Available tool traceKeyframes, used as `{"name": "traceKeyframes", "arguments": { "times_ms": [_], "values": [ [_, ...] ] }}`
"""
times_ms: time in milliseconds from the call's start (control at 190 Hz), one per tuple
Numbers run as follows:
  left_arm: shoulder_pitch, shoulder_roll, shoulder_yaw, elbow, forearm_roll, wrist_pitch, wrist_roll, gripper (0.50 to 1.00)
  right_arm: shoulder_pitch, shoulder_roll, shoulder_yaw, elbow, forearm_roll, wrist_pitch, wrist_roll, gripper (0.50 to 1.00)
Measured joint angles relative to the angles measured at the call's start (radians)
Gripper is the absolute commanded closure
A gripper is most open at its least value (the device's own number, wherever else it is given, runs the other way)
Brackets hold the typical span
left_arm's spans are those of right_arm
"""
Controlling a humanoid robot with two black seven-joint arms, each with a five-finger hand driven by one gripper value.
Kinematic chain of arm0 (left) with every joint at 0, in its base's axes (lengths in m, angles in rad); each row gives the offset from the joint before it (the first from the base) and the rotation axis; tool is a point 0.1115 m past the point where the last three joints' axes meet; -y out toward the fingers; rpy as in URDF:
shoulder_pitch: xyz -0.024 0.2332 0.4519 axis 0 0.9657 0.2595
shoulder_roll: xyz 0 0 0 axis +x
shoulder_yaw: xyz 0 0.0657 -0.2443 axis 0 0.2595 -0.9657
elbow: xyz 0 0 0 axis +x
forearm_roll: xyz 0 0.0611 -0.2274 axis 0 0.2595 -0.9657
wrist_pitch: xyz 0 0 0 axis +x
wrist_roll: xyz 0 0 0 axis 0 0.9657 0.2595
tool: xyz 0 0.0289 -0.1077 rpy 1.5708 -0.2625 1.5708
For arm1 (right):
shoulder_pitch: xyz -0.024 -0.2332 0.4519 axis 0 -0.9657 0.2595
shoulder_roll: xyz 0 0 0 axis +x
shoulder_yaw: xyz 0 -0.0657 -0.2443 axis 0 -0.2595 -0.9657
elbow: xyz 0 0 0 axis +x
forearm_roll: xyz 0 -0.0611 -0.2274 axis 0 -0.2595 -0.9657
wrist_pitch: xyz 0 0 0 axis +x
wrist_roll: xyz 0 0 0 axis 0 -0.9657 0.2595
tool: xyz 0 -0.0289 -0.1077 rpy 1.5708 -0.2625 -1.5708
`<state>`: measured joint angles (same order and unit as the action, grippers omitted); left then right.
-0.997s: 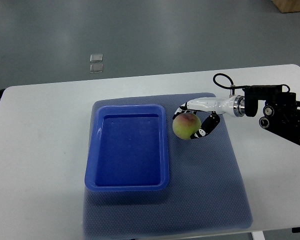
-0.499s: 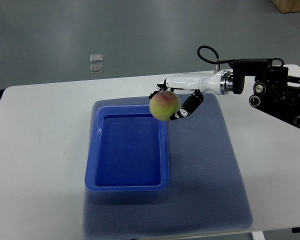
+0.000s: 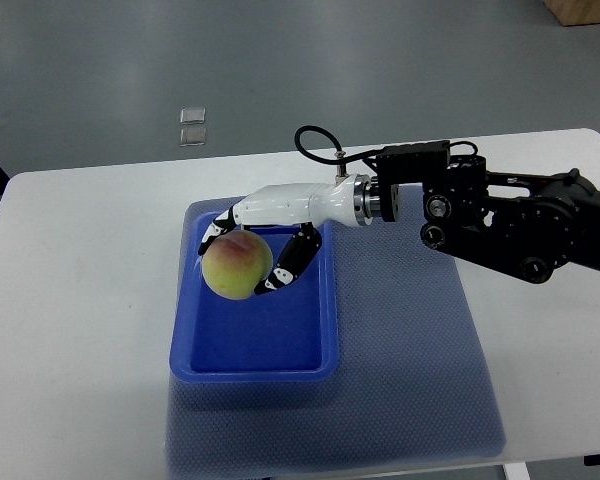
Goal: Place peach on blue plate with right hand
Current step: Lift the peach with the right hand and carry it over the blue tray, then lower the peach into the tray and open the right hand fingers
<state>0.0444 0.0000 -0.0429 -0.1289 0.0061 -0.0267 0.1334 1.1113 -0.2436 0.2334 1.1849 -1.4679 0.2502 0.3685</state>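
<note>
Peach [image 3: 236,267], round and matte with yellow-green skin and a pink blush, is held over the upper left part of the plate [image 3: 255,365], a glossy blue rectangular tray with rounded corners. Curled white and black fingers [image 3: 288,265] of the right hand [image 3: 265,235] clamp it. A dimpled grey-blue mat [image 3: 410,370] on the white table [image 3: 80,330] lies beneath the plate.
</note>
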Motion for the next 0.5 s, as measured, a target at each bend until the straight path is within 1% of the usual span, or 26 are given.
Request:
{"name": "traceKeyframes", "arguments": {
  "times_ms": [294,499],
  "values": [
    [0.000,0.000,0.000,0.000,0.000,0.000,0.000,0.500,-0.030,0.092,-0.050,-0.052,-0.013,-0.004,-0.003,1.000],
    [0.000,0.000,0.000,0.000,0.000,0.000,0.000,0.500,-0.068,0.106,-0.054,-0.128,-0.014,-0.006,-0.003,1.000]
  ]
}}
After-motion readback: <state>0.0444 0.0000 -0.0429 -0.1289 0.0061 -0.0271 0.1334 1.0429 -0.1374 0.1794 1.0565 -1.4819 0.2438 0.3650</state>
